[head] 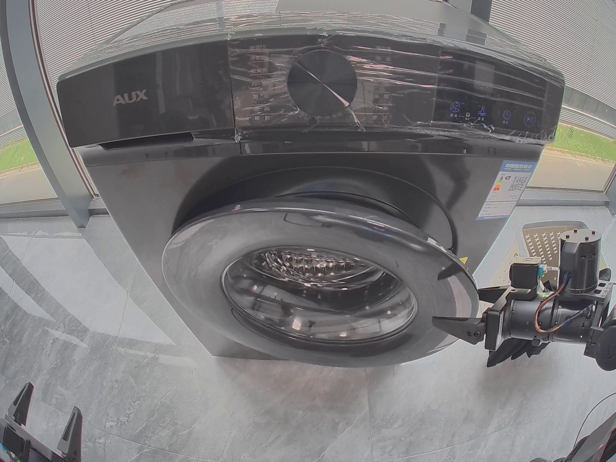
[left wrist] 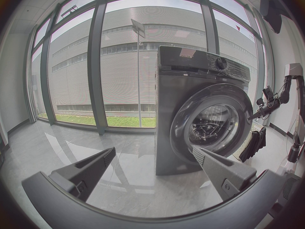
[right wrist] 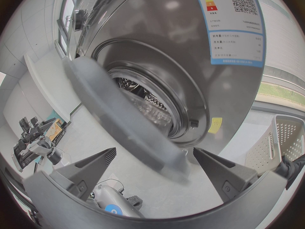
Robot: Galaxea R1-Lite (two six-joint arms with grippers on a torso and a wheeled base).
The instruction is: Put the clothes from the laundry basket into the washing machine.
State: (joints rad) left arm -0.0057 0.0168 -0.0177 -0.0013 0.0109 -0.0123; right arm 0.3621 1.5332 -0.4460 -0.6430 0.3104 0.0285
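The grey washing machine [head: 160,187] stands in front of me with its round glass door [head: 212,251] swung partly open. My right gripper [head: 449,323] is open at the door's right edge, and the door rim [right wrist: 105,105] passes between its fingers. Behind the door shows the drum [right wrist: 139,93]. The white laundry basket [head: 545,239] sits on the floor to the machine's right, beneath my right arm. A dark garment [right wrist: 294,167] hangs over its edge. My left gripper [head: 45,412] is low at the near left, open and holding nothing, pointed toward the machine [left wrist: 178,89].
Glossy grey tile floor [head: 192,393] spreads in front of the machine. Tall windows with grey frames [left wrist: 95,64] stand behind and left of it. The dark garment [left wrist: 254,143] also hangs below my right arm [left wrist: 270,104].
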